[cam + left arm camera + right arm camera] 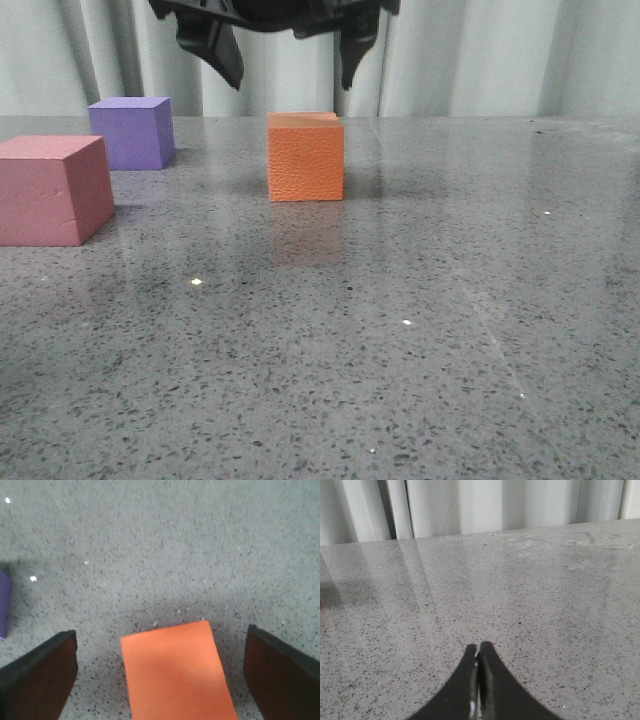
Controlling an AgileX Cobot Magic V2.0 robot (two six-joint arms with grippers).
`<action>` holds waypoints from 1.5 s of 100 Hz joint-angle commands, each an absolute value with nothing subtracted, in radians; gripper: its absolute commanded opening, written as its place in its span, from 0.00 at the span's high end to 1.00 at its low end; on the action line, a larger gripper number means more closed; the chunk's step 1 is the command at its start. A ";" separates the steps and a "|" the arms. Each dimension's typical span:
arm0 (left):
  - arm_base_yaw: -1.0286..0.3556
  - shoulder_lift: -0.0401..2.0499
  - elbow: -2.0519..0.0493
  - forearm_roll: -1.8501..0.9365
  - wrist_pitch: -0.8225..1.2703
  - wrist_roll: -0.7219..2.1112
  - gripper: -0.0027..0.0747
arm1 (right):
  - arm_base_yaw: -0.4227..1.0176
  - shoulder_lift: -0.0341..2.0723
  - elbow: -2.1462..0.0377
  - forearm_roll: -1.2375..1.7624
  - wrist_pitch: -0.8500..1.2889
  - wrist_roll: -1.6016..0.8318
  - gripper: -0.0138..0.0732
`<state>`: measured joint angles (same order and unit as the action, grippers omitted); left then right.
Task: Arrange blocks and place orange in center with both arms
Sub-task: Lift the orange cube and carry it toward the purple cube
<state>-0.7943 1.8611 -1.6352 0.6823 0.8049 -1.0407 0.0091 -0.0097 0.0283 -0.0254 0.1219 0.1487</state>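
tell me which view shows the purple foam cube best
The front view: the purple foam cube stands whole on the table, behind the pinkish-red foam cube. The left wrist view catches only a purple sliver at its edge; the right wrist view shows none.

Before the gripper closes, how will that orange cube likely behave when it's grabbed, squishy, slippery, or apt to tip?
The orange cube looks like foam with a pebbled face, so it probably gives a little and grips well. It sits flat on the table, so it is unlikely to roll or tip. The left gripper stands open with a finger on either side of it, so a squeeze should be even.
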 commanded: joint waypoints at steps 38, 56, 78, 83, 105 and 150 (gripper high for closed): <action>-0.799 1.865 -1.668 0.679 0.798 -1.053 0.15 | 0.003 -0.035 0.014 -0.025 0.034 0.137 0.92; -0.799 1.894 -1.668 0.652 0.798 -1.053 0.15 | 0.003 -0.035 0.014 -0.025 0.034 0.137 0.92; -0.799 1.896 -1.668 0.652 0.798 -1.053 0.27 | 0.003 -0.035 0.014 -0.025 0.034 0.137 0.92; -0.799 1.896 -1.668 0.652 0.798 -1.053 0.35 | 0.003 -0.035 0.014 -0.025 0.034 0.137 0.92; -0.799 1.894 -1.668 0.669 0.798 -1.053 0.77 | 0.003 -0.035 0.014 -0.025 0.034 0.137 0.92; -0.765 1.729 -1.668 0.778 0.843 -0.968 0.85 | 0.003 -0.035 0.014 -0.025 0.034 0.137 0.92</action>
